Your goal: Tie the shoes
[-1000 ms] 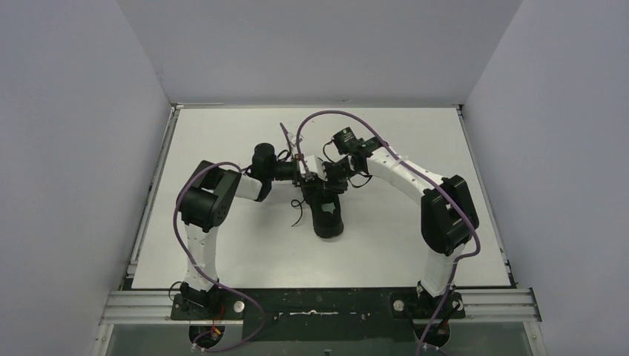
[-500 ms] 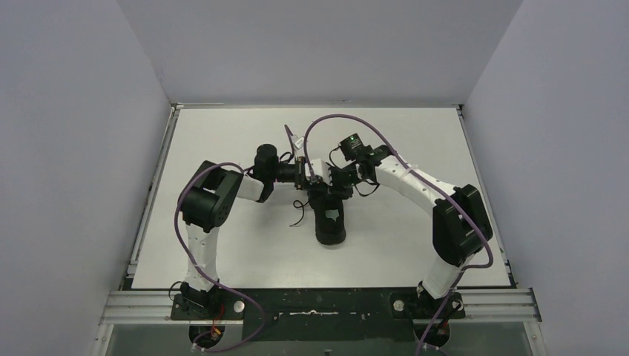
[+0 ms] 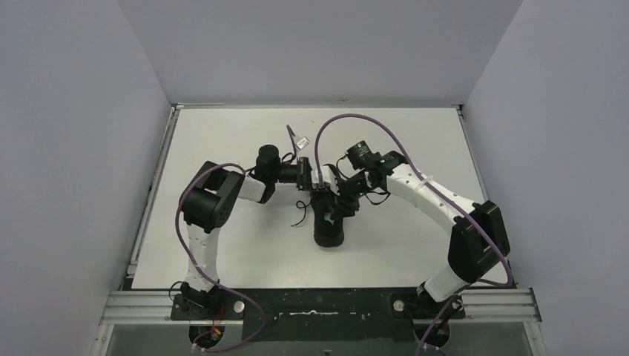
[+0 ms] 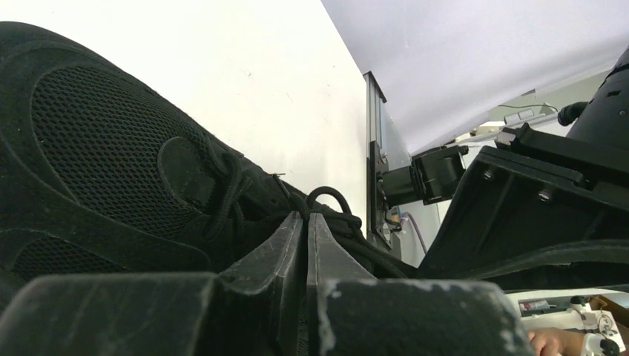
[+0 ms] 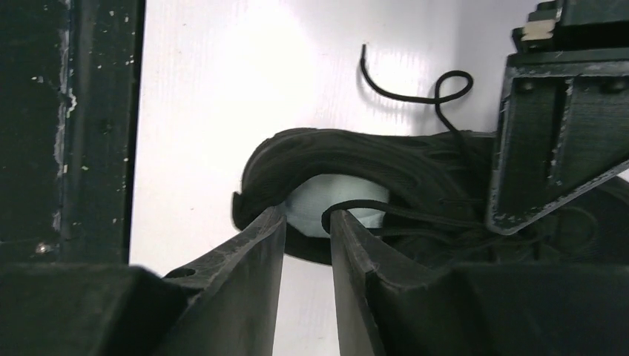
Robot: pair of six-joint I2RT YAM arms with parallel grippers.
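Note:
The black sneaker (image 3: 328,226) lies mid-table with its heel toward the near edge. In the left wrist view its mesh side (image 4: 111,163) fills the left. My left gripper (image 4: 305,215) is shut on a black lace (image 4: 331,196) at the shoe's lacing, and it sits at the shoe's far end in the top view (image 3: 314,180). My right gripper (image 5: 307,213) is open with a narrow gap above the shoe's opening, and a lace loop (image 5: 348,211) hooks over its right fingertip. The white patch (image 5: 330,199) shows just beyond the tips.
A loose lace end (image 5: 404,93) curls on the white table left of the shoe (image 3: 298,211). Purple cables (image 3: 348,119) arch over both arms. A metal rail (image 3: 152,193) edges the table's left side. Grey walls enclose three sides.
The right arm has swung to the right and nearer, its gripper now higher over the shoe's opening and partly covering the white patch. The left gripper stayed at the lacing.

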